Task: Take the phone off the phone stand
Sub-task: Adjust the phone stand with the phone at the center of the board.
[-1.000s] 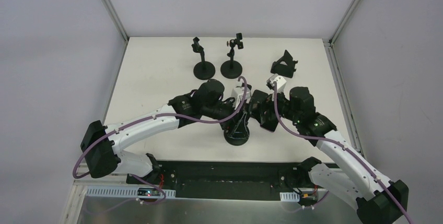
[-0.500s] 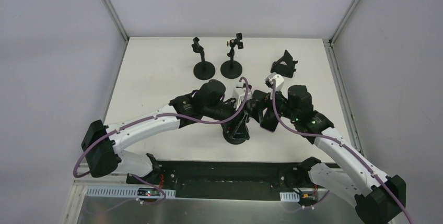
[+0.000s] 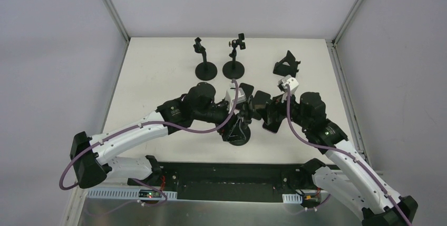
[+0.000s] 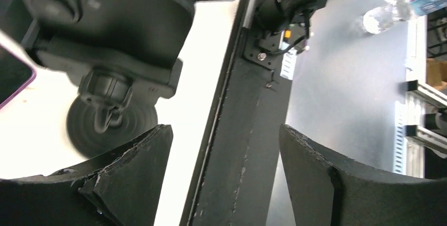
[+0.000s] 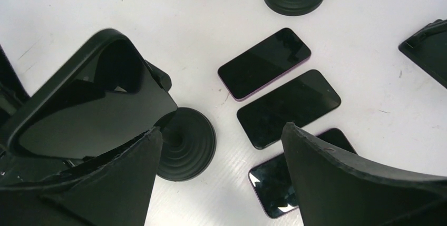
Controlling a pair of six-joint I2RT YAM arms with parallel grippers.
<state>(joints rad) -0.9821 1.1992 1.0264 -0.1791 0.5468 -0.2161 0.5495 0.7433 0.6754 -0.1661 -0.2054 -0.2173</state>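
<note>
Both the left hand (image 4: 224, 131) and right hand (image 5: 221, 128) are open and empty; the phone (image 5: 89, 99) looks stiff and slippery, so hold its edges

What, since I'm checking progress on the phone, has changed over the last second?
The left wrist drew leftward and the right wrist shifted right, so they stand slightly farther apart. Nothing was gripped or released. The phone stays in its stand; the rear stands have not moved.
</note>
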